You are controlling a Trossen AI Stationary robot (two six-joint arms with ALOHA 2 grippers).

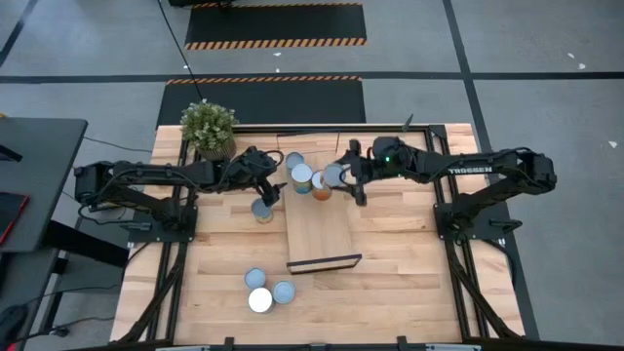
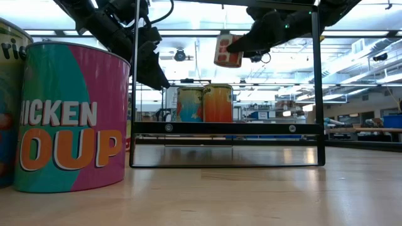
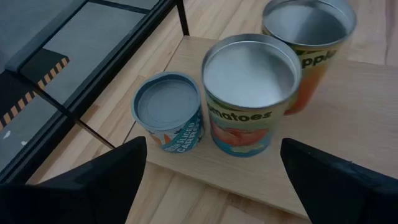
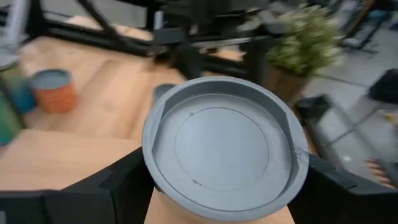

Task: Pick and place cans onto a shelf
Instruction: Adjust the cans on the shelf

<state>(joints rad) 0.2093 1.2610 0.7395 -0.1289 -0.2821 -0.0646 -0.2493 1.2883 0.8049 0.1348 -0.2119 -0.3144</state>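
Observation:
The shelf (image 1: 327, 234) is a pale wood board with black end frames at the table's middle. Three cans stand at its far end (image 1: 302, 175), and they also show in the left wrist view (image 3: 249, 93). My right gripper (image 1: 343, 181) is shut on another can (image 2: 227, 50), held above the shelf's far end. My left gripper (image 1: 276, 188) is open and empty over the shelf's left edge, its fingers (image 3: 118, 174) short of the three cans. One can (image 1: 261, 210) stands on the table left of the shelf. My right gripper pinches the can's side wall (image 4: 163, 208) between its two fingers, just below the top rim, one finger on each opposite side. The fingers come about level from the table's right. The can is lifted clear above the shelf, top up and a little tilted.
Three more cans (image 1: 268, 291) stand together near the table's near edge; one shows large in the low view (image 2: 69, 119). A potted green plant (image 1: 209, 127) stands at the far left corner. The near half of the shelf board is bare.

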